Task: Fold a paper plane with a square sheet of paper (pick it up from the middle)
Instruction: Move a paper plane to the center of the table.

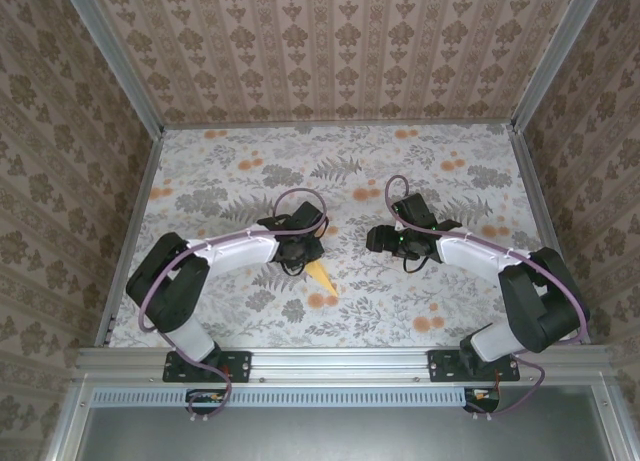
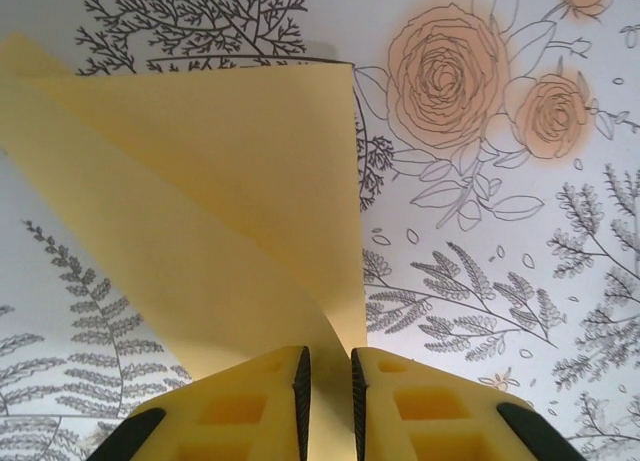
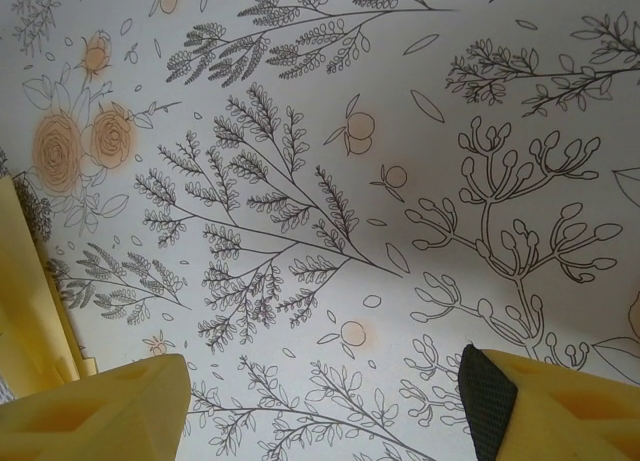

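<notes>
Paper plane (image 2: 200, 211) spreads across the left of my left wrist frame, its fold not yet pinched between the nearly closed fingers of my left pincer (image 2: 327, 366) at bottom centre. My right pincer (image 3: 328, 381) hangs released over the flowered surface (image 3: 330, 181), jaws wide, grasping nothing.

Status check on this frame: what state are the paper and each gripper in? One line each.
paper plane: folded, flaps spread, not yet pinched between the left fingers.
left gripper: closing on the paper plane.
right gripper: open, empty.
</notes>
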`<state>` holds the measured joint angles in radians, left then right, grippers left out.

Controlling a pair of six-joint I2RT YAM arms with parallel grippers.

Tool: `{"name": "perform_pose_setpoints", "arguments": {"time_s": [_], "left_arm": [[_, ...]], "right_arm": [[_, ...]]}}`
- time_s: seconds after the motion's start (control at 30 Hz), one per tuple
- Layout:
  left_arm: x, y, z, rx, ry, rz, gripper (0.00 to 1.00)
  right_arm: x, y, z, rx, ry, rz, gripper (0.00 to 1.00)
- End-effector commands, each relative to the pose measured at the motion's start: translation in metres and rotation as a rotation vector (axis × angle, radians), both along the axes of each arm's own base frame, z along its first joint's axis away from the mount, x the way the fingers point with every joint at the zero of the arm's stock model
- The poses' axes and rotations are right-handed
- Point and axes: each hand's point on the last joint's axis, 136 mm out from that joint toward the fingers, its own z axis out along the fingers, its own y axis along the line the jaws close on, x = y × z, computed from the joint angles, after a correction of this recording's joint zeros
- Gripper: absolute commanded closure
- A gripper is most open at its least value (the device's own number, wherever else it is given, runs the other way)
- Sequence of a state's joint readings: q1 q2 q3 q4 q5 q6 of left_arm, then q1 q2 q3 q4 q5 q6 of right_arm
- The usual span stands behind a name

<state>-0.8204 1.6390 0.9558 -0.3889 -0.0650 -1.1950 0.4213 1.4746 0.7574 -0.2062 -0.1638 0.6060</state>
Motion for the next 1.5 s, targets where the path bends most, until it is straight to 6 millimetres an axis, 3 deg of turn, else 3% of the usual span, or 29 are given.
{"name": "perform_pose_setpoints", "arguments": {"time_s": [0.0,0.2,0.53,0.83,0.9,1.03,1.27,1.47], "left_arm": [[0.001,-0.001,0.015,-0.034,-0.031,0.031,0.8],[0.002,-0.002,0.021,-0.039,-0.048,0.019,0.89],[0.021,-0.031,0.067,-0.22,-0.203,-0.116,0.96],[0.035,-0.04,0.06,-0.505,-0.229,-0.123,1.0],[0.035,-0.036,0.065,-0.512,-0.253,-0.125,1.0],[0.033,-0.014,0.054,-0.421,-0.254,-0.084,1.0],[0.015,0.034,0.02,-0.292,-0.198,0.041,1.0],[0.006,0.053,0.006,-0.254,-0.172,0.094,1.0]], "right_arm": [[0.006,0.003,0.005,0.023,0.0,-0.007,0.26],[0.006,0.003,0.004,0.024,0.003,-0.01,0.26],[0.01,0.001,0.017,0.023,-0.042,-0.021,0.27],[0.007,0.041,0.029,0.145,-0.08,0.093,0.31],[0.006,0.051,0.029,0.149,-0.082,0.117,0.32],[0.003,0.069,0.027,0.152,-0.079,0.156,0.33],[-0.004,0.1,0.022,0.147,-0.054,0.24,0.36],[-0.013,0.131,0.016,0.127,-0.03,0.317,0.44]]}}
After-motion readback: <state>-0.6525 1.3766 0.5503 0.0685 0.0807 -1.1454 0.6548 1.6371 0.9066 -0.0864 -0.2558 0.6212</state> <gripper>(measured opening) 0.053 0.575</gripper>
